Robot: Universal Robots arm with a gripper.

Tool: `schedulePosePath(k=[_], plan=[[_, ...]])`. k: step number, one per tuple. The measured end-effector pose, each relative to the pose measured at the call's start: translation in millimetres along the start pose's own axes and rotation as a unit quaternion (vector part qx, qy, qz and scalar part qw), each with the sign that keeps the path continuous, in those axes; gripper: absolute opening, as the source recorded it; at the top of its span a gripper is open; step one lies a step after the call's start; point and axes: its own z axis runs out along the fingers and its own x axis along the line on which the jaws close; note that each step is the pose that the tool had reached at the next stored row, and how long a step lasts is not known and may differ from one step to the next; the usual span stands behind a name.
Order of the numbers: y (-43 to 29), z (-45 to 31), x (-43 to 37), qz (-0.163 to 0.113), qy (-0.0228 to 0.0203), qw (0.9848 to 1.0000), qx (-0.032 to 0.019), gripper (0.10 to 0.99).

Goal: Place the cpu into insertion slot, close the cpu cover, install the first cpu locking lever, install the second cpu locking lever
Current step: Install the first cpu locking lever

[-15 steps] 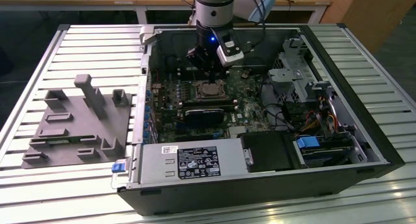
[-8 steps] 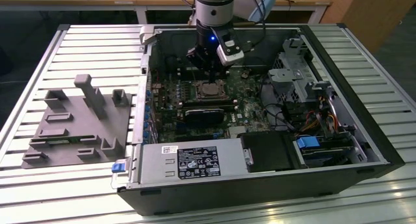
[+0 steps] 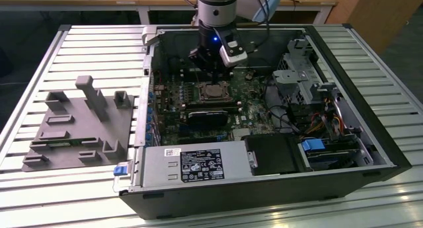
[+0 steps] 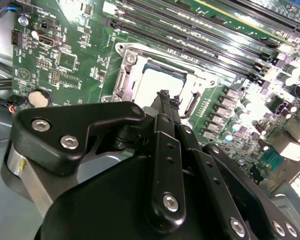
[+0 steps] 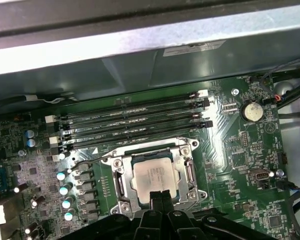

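The cpu (image 5: 155,175), a square chip with a silvery top, lies flat in the insertion slot (image 5: 146,150) on the green motherboard. The cpu cover (image 5: 117,176), a grey metal frame, lies down around the chip, which shows through its cut-out. A thin wire lever (image 5: 90,162) runs beside the socket on the capacitor side. My gripper (image 5: 159,196) hangs just above the socket's edge, its two black fingers pressed together with nothing between them. In the second wrist view the gripper (image 4: 164,95) stands over the cpu (image 4: 157,80). In the exterior view the gripper (image 3: 209,73) is right above the cpu (image 3: 213,91).
Long black memory slots (image 5: 130,122) lie beside the socket, with the grey case wall (image 5: 140,45) beyond them. A black block (image 3: 208,116), a power supply (image 3: 191,163) and a drive cage (image 3: 304,77) crowd the case. A grey fixture (image 3: 79,124) lies outside on the exterior view's left.
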Motion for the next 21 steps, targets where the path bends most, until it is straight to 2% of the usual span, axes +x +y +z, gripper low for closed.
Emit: schedulePosePath(k=[5,18,21], plan=[[-1.6,-0.4,8.3,0.0,0.0,1.0,0.0,0.102],[-7.5,-1.9,38.4,0.0,-0.0001,1.0,0.0,0.102],[-8.7,-2.2,44.0,0.0,0.0002,1.0,-0.0016,0.102]])
